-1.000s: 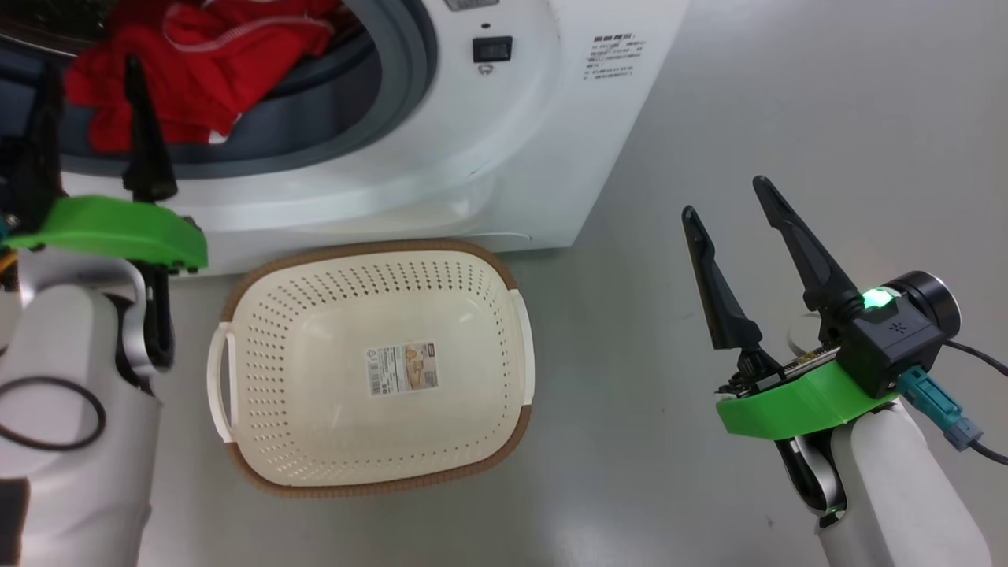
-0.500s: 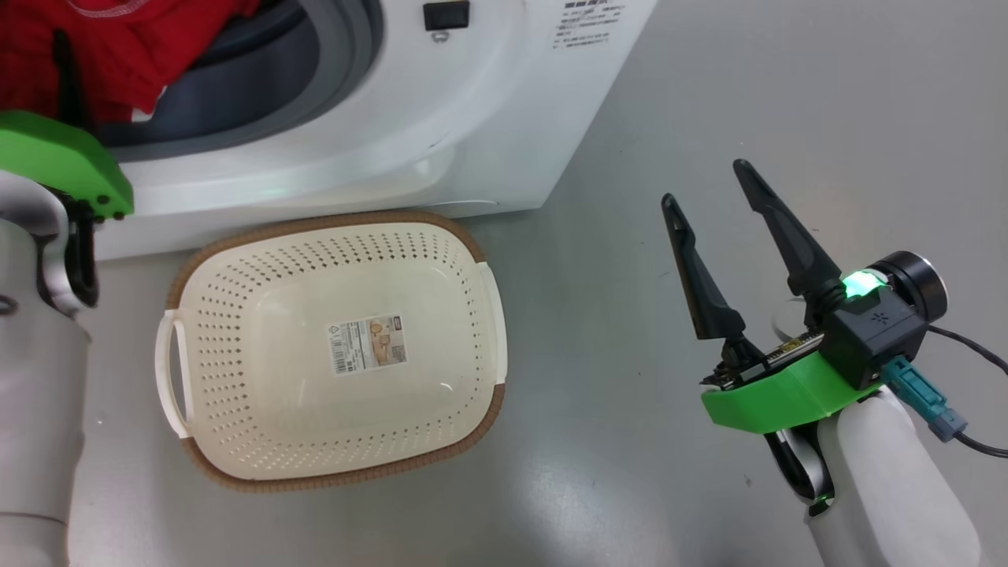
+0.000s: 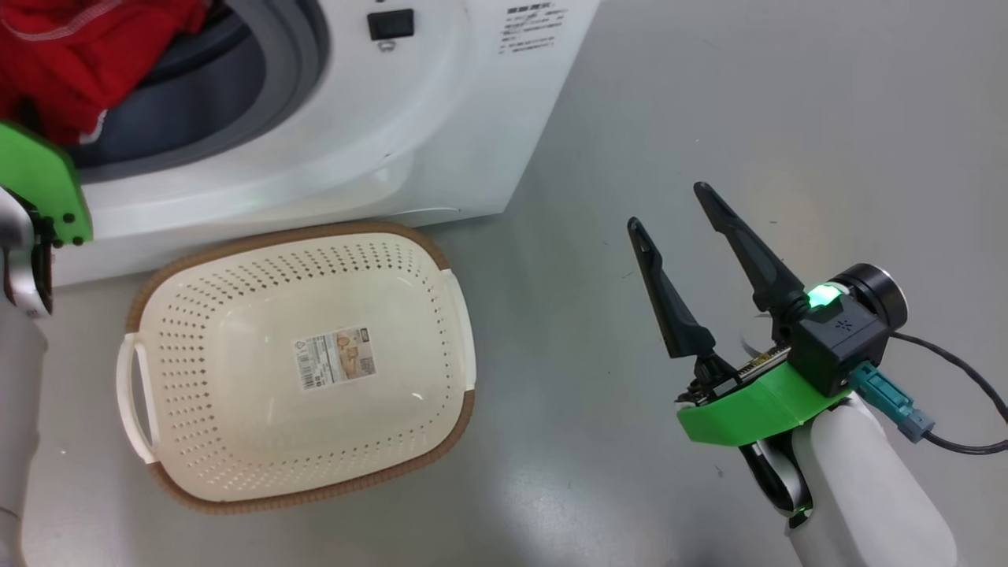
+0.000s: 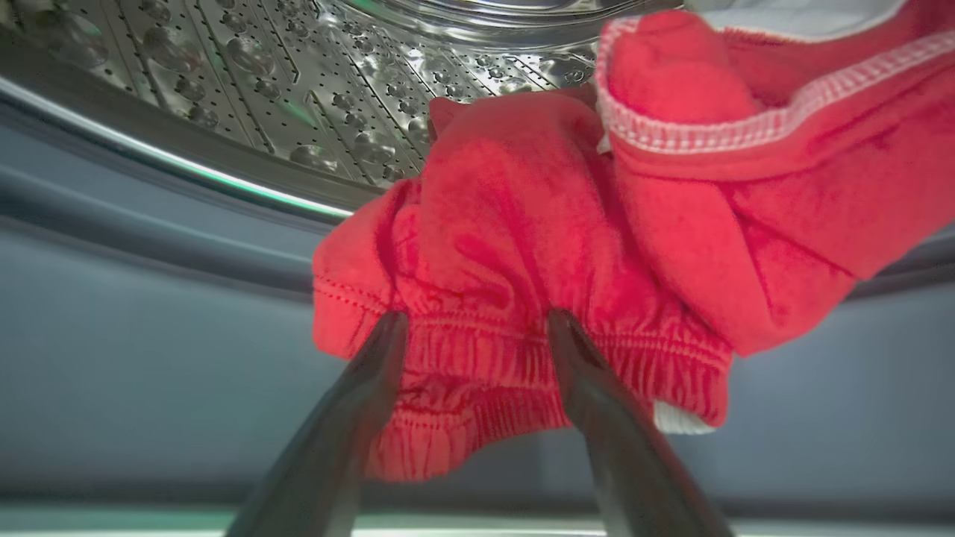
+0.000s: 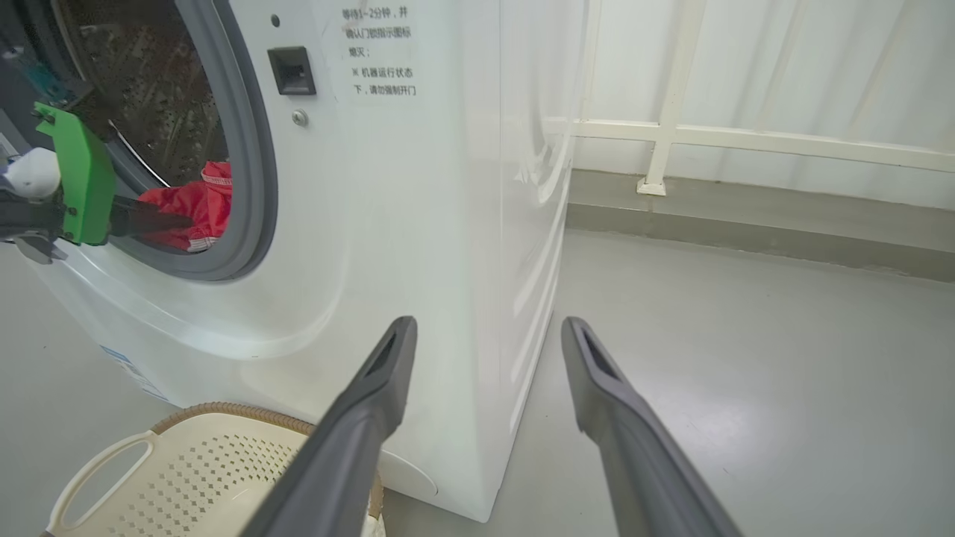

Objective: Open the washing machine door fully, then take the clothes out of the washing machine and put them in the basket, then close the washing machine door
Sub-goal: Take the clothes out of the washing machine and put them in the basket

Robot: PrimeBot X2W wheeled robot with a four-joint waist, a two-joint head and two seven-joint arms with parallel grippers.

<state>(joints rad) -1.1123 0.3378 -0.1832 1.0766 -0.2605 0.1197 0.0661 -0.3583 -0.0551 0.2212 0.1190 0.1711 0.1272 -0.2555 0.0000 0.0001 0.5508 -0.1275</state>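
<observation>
Clothes [image 4: 522, 224] (red) at parted left gripper [image 4: 476, 321]

washing machine [image 3: 441, 118]: cut by top and left edges, head view | red clothes [image 3: 63, 55]: cut at same corner, lower part behind green bracket [image 3: 35, 185] | machine label [image 3: 535, 27], sticker [image 3: 335, 360]: print too small to read | left claw [image 4: 477, 317]: fingers blurred, contact with clothes unclear | basket [image 5: 224, 409]: cut by bottom edge, right wrist view

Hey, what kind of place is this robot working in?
Probably a laundry corner or test room: a white front-loading washing machine with red clothes in its drum, and a basket on a bare grey floor.
</observation>
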